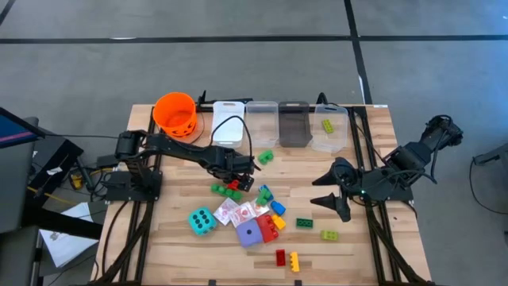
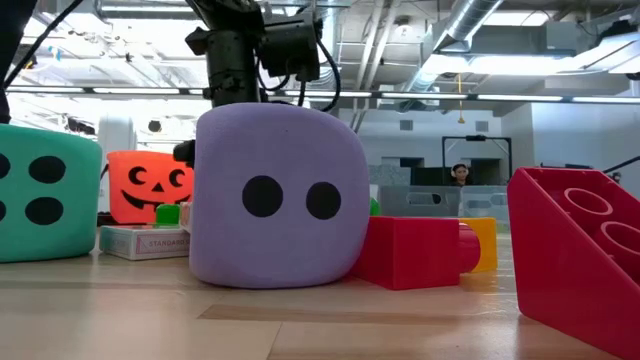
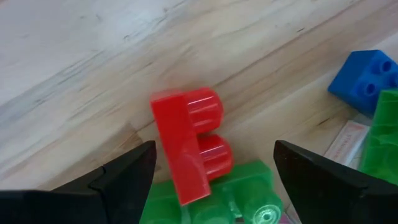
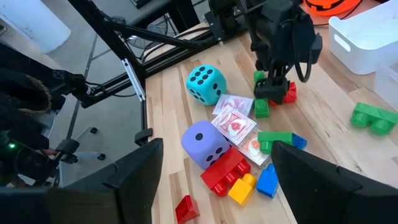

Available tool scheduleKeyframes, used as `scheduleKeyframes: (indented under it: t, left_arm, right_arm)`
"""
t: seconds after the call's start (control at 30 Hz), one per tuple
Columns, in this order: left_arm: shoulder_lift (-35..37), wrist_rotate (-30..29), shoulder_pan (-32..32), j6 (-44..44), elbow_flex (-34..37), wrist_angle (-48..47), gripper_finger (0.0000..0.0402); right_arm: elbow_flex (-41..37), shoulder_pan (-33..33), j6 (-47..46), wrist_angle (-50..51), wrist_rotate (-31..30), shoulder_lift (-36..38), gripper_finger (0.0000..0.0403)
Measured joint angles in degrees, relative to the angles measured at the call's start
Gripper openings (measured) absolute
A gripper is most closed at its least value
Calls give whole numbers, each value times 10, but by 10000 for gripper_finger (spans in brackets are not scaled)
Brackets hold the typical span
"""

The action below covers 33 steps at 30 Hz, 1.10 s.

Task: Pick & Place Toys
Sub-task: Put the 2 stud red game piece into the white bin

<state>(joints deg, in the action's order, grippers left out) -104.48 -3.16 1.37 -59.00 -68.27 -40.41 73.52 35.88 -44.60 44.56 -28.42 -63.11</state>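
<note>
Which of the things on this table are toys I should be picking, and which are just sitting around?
Toys for the job:
- red brick and green brick under the open left gripper
- teal die
- purple die
- red-and-white cards
- blue brick

Just lying about:
- orange bucket
- white bin
- clear bins

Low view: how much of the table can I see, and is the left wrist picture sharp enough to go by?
Low view: the purple die and a red brick sit close to the lens and hide most of the table; bright ceiling lights behind. Left wrist view: the red brick between the open left gripper is soft, its studs glaring.
</note>
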Motion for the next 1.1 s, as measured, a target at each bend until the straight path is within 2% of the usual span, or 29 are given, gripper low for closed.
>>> scheduleKeyframes:
  t: [0.37, 0.5, 0.67, 0.93, 1.1]
  left_arm:
    - [-16, -1, 0, 0, 2, 7, 318]
    - [-30, 1, 0, 1, 2, 7, 299]
    - [-36, 16, 0, 2, 2, 4, 244]
    - [-34, 21, 2, 2, 2, 5, 114]
    - [-4, 23, 2, 21, 2, 12, 42]
  right_arm:
    - [0, 0, 0, 0, 0, 0, 291]
    - [0, 0, 0, 1, 0, 0, 291]
    - [0, 0, -4, 1, 0, 0, 291]
    - [0, 0, -7, 0, -1, 0, 291]
    - [0, 0, -11, 0, -1, 0, 291]
